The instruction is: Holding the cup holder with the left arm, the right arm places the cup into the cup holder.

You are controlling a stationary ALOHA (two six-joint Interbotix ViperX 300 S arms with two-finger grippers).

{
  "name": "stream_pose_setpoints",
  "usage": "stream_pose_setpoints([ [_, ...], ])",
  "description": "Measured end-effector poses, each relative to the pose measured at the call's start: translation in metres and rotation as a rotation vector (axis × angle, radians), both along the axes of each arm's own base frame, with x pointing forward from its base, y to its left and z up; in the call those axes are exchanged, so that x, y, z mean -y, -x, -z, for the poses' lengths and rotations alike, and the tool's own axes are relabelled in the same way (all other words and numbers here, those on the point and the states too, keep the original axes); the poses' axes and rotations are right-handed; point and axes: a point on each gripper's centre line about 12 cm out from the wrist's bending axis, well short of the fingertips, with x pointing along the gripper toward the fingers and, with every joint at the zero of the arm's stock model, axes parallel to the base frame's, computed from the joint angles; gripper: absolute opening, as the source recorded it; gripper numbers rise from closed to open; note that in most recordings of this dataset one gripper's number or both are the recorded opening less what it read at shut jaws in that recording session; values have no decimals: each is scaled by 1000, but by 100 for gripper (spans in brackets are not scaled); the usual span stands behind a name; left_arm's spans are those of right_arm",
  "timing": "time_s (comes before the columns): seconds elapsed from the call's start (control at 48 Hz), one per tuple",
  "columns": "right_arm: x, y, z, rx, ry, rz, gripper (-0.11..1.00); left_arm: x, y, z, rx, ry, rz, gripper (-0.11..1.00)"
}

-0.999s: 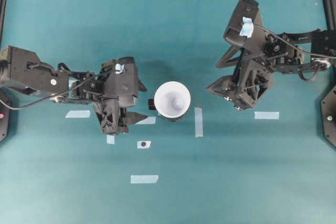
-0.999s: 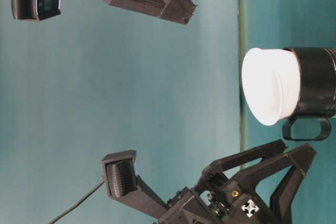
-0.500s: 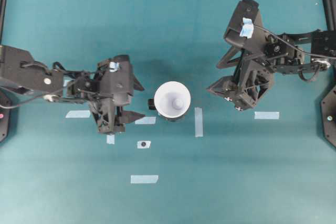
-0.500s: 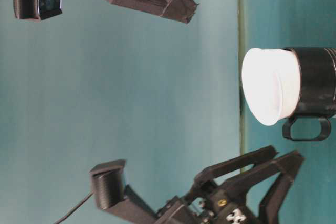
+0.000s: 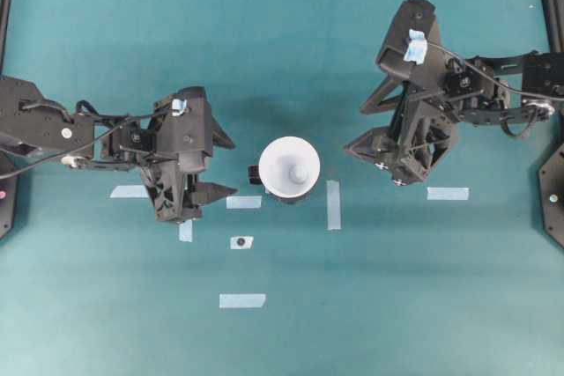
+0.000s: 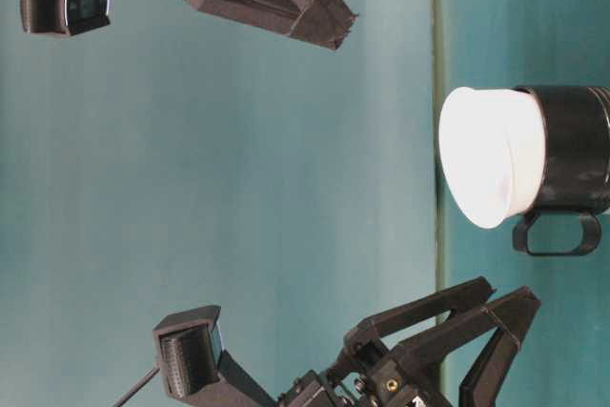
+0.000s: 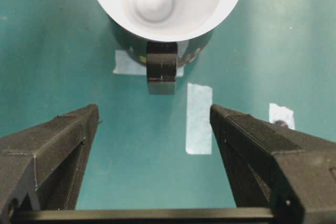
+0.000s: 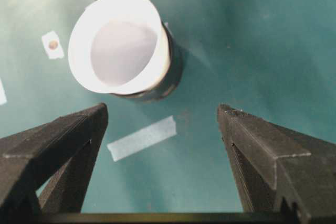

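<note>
Handling first: the plain white tapered cup point(image 5: 289, 167) looks thin-walled and light, paper or plastic, so I judge it would dent under a hard pinch and is best taken gently across the wall just under its wide rim. The glossy black round cup holder point(image 6: 572, 164) reads as rigid and slick; its stubby handle tab point(image 7: 161, 68) is the obvious purchase, or else a span across the ring's body.

The cup already sits inside the holder, with its rim and upper wall standing clear above the black ring. The pair stands upright on the teal table point(image 5: 282, 341), roughly midway between the two arms, beside pale tape strips point(image 5: 333, 204).

The left gripper point(image 5: 218, 165) has its jaws spread wide and holds nothing; from its wrist view the handle tab lies ahead, centred between the fingers point(image 7: 50, 150) but apart from them. The right gripper point(image 5: 359, 130) is likewise spread wide and empty, with the cup and holder ahead and to one side of it, near but untouched. Judging by this, the placement itself looks done.
</note>
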Motion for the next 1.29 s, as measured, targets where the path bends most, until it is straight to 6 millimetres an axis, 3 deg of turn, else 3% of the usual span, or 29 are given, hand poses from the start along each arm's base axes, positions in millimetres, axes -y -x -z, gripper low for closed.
stream_pose_setpoints([
  [0.437, -11, 3, 9, -26, 46, -61, 90, -1, 0, 0, 4, 35, -31, 90],
  [0.75, -23, 3, 10, -44, 185, -234, 90, 1, -1, 0, 9, 37, -30, 90],
  [1.291, -22, 4, 6, -35, 195, -239, 90, 3, -1, 0, 9, 37, -24, 90],
])
